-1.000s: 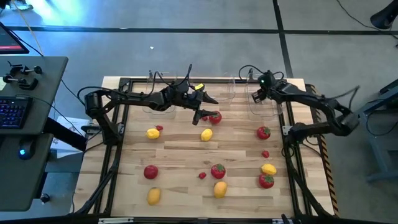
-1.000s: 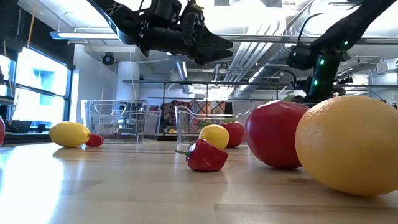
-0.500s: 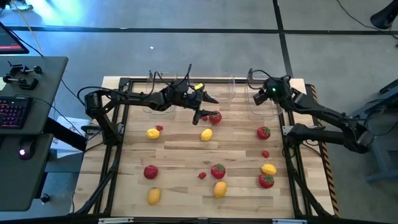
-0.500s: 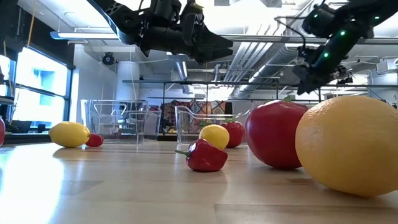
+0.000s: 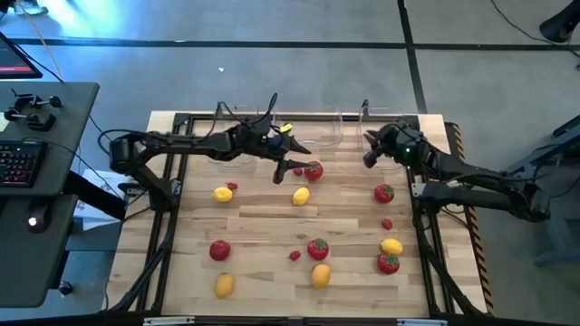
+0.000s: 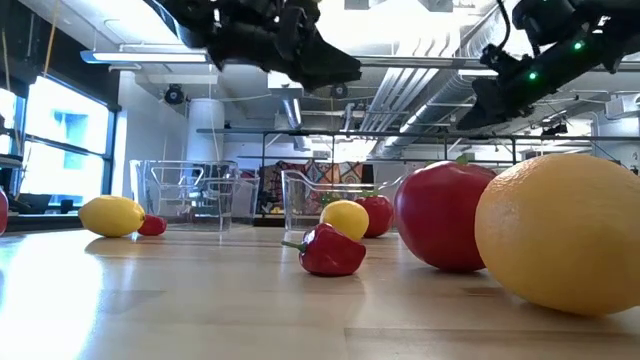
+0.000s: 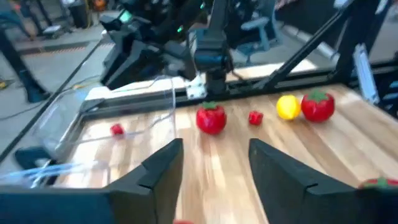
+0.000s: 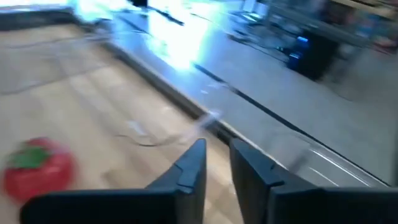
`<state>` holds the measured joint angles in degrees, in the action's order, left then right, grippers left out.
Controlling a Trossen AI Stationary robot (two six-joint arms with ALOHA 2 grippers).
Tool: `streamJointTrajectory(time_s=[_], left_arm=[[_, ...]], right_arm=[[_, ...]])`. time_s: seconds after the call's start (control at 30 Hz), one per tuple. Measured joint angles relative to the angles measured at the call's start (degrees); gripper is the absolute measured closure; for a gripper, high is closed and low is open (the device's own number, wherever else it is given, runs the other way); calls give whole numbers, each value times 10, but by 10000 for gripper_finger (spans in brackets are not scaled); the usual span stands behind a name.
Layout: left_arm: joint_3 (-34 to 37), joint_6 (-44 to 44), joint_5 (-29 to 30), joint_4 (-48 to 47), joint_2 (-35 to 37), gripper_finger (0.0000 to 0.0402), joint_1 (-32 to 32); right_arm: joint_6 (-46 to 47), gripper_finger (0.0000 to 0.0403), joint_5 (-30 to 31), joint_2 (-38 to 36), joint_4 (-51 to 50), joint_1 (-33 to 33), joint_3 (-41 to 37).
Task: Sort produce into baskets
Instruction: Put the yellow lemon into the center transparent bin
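Toy produce lies scattered on the wooden table: tomatoes (image 5: 314,169) (image 5: 384,192) (image 5: 317,248), yellow and orange ovals (image 5: 301,196) (image 5: 222,194) (image 5: 320,274), and small red berries (image 5: 387,223). The clear baskets (image 5: 328,132) (image 5: 381,138) stand along the far edge. My left gripper (image 5: 292,163) hangs open above the table, just left of the far tomato, with nothing between its fingers (image 7: 163,169). My right gripper (image 5: 369,157) hovers near the right basket. Its fingers (image 8: 194,163) are close together and empty.
More produce lies toward the near edge: a tomato (image 5: 219,250), an orange oval (image 5: 224,285), and a yellow oval (image 5: 391,245) by a tomato (image 5: 388,263). A black frame (image 5: 426,226) borders the table. A desk with a keyboard (image 5: 18,163) stands to the left.
My right gripper has shifted slightly by the right basket toward the table's middle. It has risen and tipped from pointing down to nearly level. My left gripper has risen a little and shifted slightly toward the table's left. No produce has moved.
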<state>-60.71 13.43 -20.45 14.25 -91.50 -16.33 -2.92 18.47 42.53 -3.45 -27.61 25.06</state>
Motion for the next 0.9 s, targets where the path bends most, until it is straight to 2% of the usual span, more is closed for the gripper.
streamJointTrajectory(time_s=[0.2, 0.43, 0.5, 0.7, 0.9], left_arm=[[0, 28, 64, -137, 62, 299, 32], [0, 21, 149, -297, 114, 351, 90], [0, 17, 165, -327, 124, 363, 106], [0, -11, 168, -405, 132, 395, 143], [2, -47, 168, -449, 127, 401, 158]], right_arm=[[-11, 399, -71, 35, 70, 36, 0], [-48, 400, -160, 90, 154, 80, 0], [-51, 402, -162, 105, 167, 94, 0], [-50, 402, -160, 144, 190, 121, 0], [-51, 402, -160, 173, 220, 127, 0]])
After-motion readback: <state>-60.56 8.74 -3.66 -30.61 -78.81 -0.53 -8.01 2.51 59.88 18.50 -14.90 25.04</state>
